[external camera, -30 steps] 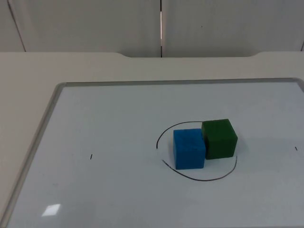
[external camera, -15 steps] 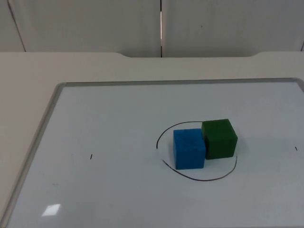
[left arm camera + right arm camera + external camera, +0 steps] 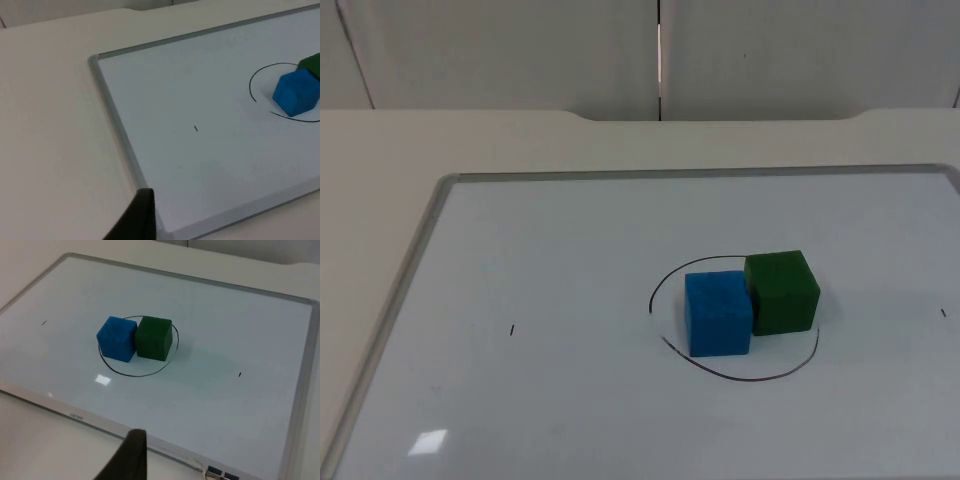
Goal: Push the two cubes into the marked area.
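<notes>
Whiteboard (image 3: 570,250), "deno" on frame: blue cube (image 3: 718,312), green cube (image 3: 781,291) touching inside circle (image 3: 740,372); jaws' state unclear.

Wall: grey partition wall (image 3: 520,50) behind, with a vertical seam.
Tabletop: off-white matte tabletop (image 3: 380,180), meeting the wall.
Board: white, metal-framed whiteboard (image 3: 570,260) lying flat on the tabletop.
Light: pale overhead glare patch (image 3: 428,441) on the whiteboard.

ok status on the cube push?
Blue cube and green cube touching, both inside the drawn circle on the whiteboard. Both arms pulled back, waiting. Nothing in the way.
</notes>
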